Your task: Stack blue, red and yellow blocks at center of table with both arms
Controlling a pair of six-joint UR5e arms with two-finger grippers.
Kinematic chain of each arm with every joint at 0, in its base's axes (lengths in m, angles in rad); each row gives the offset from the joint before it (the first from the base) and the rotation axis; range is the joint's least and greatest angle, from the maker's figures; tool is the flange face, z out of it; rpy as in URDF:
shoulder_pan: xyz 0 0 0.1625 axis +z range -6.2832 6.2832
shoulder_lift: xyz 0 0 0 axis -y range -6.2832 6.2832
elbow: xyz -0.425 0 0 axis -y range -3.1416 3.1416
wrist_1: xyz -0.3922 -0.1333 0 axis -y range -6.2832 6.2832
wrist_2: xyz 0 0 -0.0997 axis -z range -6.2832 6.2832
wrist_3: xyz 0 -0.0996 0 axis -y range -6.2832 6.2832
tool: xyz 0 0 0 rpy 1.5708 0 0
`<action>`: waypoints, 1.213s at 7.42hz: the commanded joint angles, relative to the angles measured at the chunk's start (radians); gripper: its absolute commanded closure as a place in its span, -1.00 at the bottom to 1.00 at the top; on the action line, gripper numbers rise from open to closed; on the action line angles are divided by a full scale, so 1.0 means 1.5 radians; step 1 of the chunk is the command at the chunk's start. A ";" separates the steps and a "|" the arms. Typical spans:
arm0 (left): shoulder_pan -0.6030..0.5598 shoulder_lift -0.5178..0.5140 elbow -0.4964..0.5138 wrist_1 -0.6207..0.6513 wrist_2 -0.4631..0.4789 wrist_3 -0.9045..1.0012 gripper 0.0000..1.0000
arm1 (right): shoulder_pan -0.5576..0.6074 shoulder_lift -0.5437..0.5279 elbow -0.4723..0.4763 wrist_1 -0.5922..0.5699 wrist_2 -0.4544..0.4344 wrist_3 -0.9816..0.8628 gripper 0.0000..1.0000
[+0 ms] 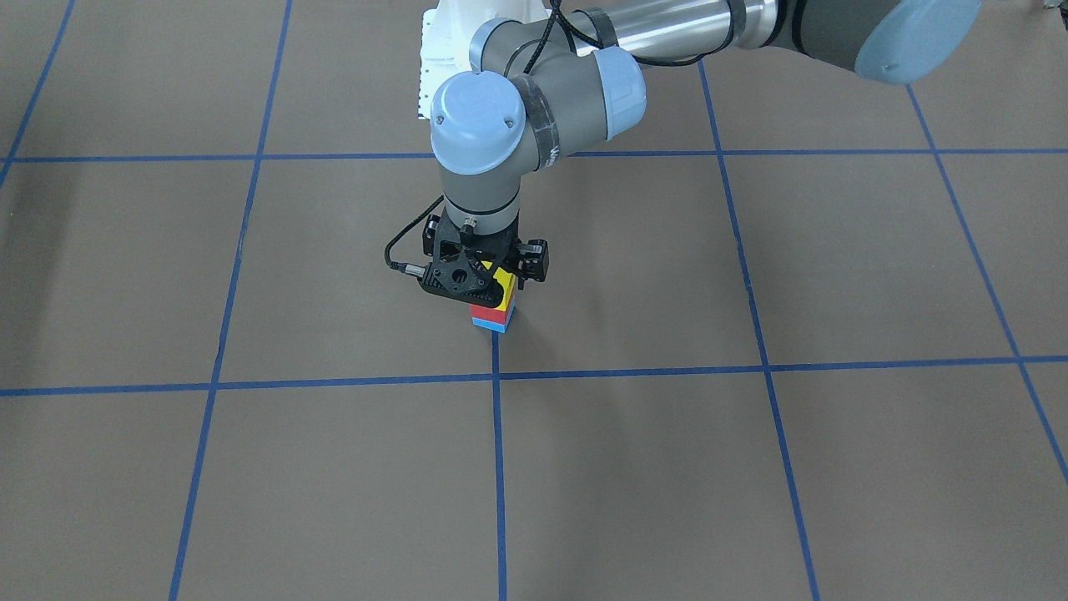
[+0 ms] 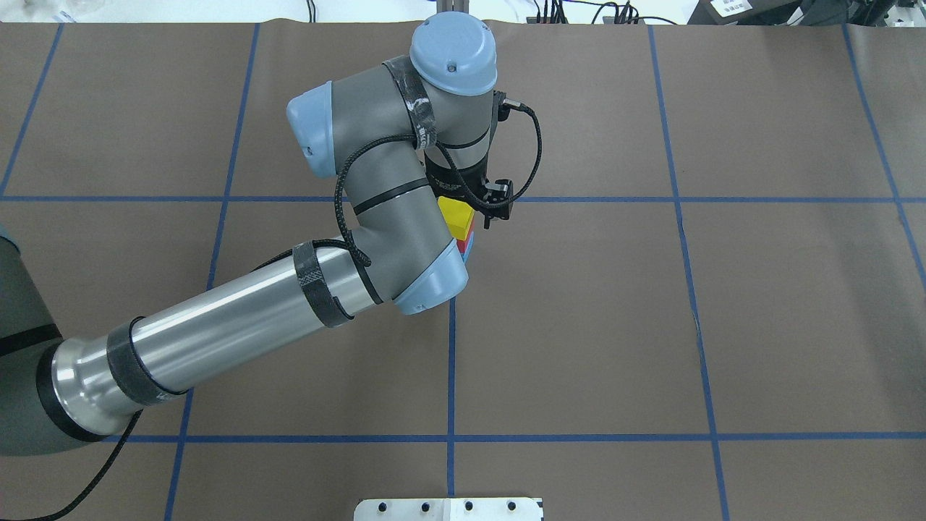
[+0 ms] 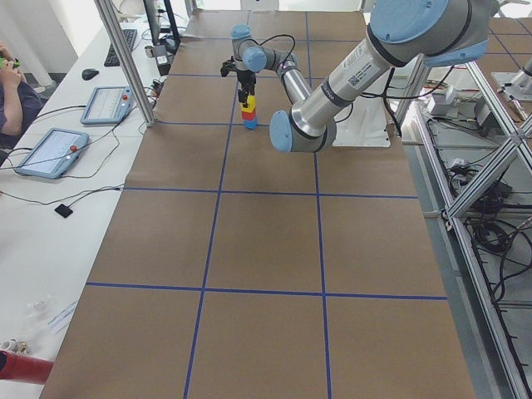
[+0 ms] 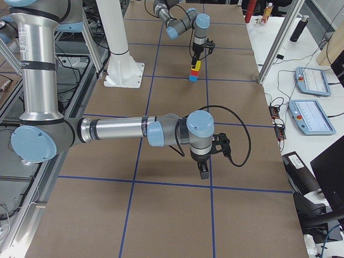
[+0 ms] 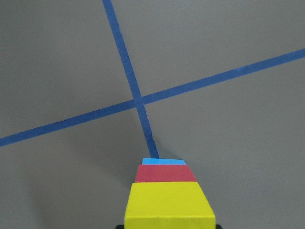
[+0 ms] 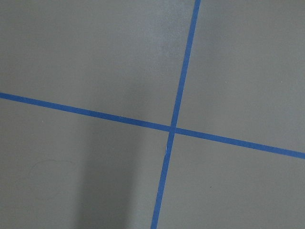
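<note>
A stack stands near the table's centre cross: the blue block [image 1: 492,326] at the bottom, the red block [image 1: 489,314] on it, the yellow block [image 1: 505,290] on top. My left gripper [image 1: 498,282] hangs straight down over the stack and is open around the yellow block, which rests on the red one. The left wrist view shows the yellow block [image 5: 169,202], the red block [image 5: 164,172] and the blue block [image 5: 163,161] in line. My right gripper [image 4: 204,170] shows only in the exterior right view, high over bare table far from the stack. I cannot tell its state.
Blue tape lines [image 2: 451,362] divide the brown table into squares. A white base plate [image 2: 448,509] sits at the near edge. Tablets [image 3: 50,151] and an operator [image 3: 12,87] are beside the table on my left side.
</note>
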State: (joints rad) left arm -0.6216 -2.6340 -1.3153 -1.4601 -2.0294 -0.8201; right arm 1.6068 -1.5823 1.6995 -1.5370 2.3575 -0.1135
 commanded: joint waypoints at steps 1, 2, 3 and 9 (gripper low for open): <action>-0.004 -0.001 -0.024 0.005 -0.001 -0.001 -1.00 | 0.000 0.001 0.000 0.000 0.003 0.000 -0.99; -0.025 0.002 -0.079 0.035 -0.004 0.000 -1.00 | 0.001 0.001 -0.001 0.000 0.008 -0.001 -0.99; -0.052 0.019 -0.147 0.117 -0.004 0.010 -1.00 | 0.001 -0.004 0.001 -0.001 0.014 -0.001 -0.99; -0.393 0.594 -0.446 0.031 -0.085 0.421 -1.00 | 0.021 -0.038 -0.002 0.010 0.008 -0.002 -0.99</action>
State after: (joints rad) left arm -1.0657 -1.8727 -1.9815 -1.3953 -2.1032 -0.3791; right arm 1.6273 -1.6308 1.6986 -1.5217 2.3723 -0.1166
